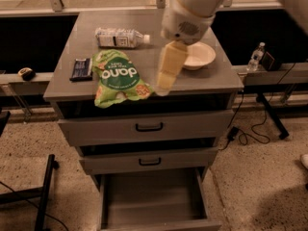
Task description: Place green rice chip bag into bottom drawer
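Note:
The green rice chip bag (118,77) lies flat on the grey cabinet top (211,78), near its front edge and left of centre. The bottom drawer (153,199) is pulled open below the two shut upper drawers and its inside is bare. My gripper (162,84) hangs from the white arm coming in from the top right. It hovers above the cabinet top just right of the bag, not touching it.
A clear plastic bottle (120,36) lies at the back of the top. A dark flat bar wrapper (81,68) lies left of the bag. A white bowl (198,56) sits at the right, partly behind my arm. Cables and a small bottle (255,57) are at the right.

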Action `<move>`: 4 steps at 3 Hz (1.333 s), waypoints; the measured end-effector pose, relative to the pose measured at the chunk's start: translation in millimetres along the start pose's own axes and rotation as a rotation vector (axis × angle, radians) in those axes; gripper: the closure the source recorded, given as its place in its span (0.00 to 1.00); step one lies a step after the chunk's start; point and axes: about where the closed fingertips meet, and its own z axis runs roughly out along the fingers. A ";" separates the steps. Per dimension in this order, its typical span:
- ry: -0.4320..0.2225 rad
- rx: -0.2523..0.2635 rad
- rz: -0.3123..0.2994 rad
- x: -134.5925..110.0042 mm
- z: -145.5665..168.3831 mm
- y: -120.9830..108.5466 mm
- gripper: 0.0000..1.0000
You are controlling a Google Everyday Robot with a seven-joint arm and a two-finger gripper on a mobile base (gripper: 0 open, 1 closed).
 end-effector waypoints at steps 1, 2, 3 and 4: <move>0.009 -0.005 0.016 -42.7 46.6 -5.5 0.00; 0.008 0.019 0.035 -60.8 93.8 -4.5 0.00; -0.025 0.039 -0.003 -71.5 133.6 4.9 0.16; -0.017 0.038 -0.031 -65.6 164.2 6.6 0.40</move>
